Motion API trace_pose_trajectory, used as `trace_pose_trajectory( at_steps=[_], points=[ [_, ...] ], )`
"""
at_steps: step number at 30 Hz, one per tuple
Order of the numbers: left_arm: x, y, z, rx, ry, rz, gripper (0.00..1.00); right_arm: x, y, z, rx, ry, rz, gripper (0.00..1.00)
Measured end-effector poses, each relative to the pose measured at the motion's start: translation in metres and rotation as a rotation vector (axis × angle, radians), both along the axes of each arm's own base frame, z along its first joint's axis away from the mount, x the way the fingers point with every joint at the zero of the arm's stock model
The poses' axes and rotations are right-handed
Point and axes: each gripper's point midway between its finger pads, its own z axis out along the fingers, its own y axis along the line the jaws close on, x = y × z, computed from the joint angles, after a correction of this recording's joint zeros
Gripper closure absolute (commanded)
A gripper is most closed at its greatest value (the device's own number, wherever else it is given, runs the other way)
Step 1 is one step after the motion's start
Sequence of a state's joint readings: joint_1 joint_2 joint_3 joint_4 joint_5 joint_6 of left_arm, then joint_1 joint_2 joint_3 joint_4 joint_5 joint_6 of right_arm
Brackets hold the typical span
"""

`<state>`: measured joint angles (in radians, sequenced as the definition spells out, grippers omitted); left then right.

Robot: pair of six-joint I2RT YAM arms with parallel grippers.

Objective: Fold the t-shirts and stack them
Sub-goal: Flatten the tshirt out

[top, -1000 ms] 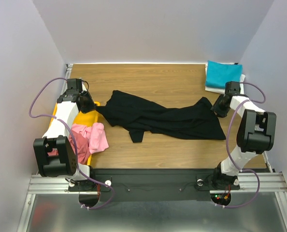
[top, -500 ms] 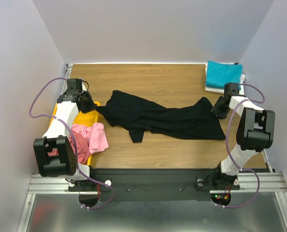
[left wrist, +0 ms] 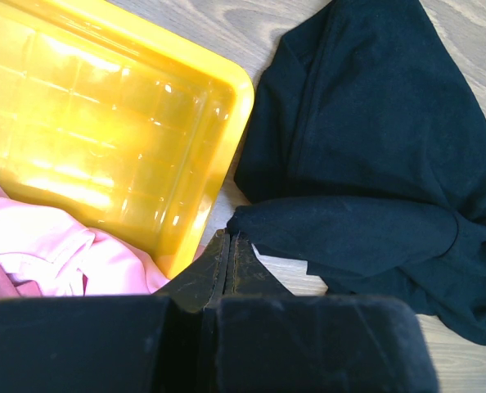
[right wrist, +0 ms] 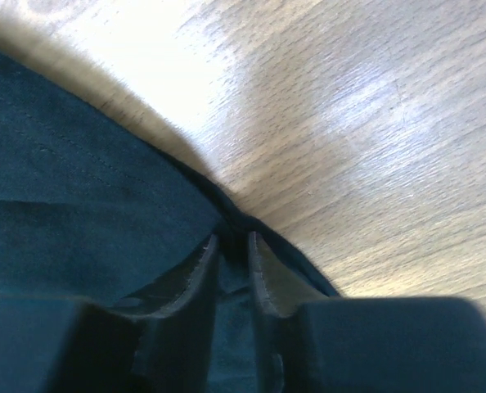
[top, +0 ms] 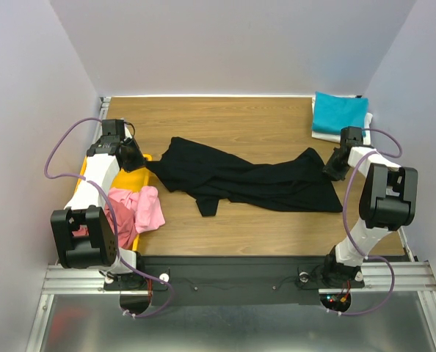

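Right gripper (right wrist: 231,241), clamped on the black t-shirt (top: 240,176) hem farthest from the yellow tray (left wrist: 240,106), crept slightly further from it; left gripper (left wrist: 229,246), fingers together beside the tray, probably pinched the near edge, so the shirt lay tensioned across the table (top: 240,125).

Bright glare on table (right wrist: 194,57) — black t-shirt (right wrist: 71,188) blurred.

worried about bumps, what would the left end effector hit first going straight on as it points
Likely the black t-shirt: its edge lies right ahead of the left end effector, with the yellow tray just beside that line.
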<state>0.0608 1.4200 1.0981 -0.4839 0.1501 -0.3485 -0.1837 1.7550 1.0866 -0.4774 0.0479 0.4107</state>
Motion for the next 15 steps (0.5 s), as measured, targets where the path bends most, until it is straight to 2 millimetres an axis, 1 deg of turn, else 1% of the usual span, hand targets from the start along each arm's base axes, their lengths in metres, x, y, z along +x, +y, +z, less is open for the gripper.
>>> trace_pose_trajectory(
  at_steps=[1, 3, 10, 15],
  points=[
    [0.0, 0.0, 0.0, 0.0, 0.0, 0.0, 1.0, 0.0, 0.001, 0.0, 0.003, -0.001, 0.002, 0.92],
    [0.0, 0.0, 0.0, 0.0, 0.0, 0.0, 1.0, 0.0, 0.001, 0.0, 0.006, -0.002, 0.003, 0.99],
    [0.0, -0.001, 0.0, -0.002, -0.001, -0.002, 1.0, -0.003, 0.003, 0.003, 0.011, -0.007, 0.006, 0.99],
    [0.0, -0.001, 0.0, -0.003, -0.001, -0.002, 1.0, -0.004, 0.003, 0.017, 0.007, -0.036, 0.006, 0.88]
  ],
)
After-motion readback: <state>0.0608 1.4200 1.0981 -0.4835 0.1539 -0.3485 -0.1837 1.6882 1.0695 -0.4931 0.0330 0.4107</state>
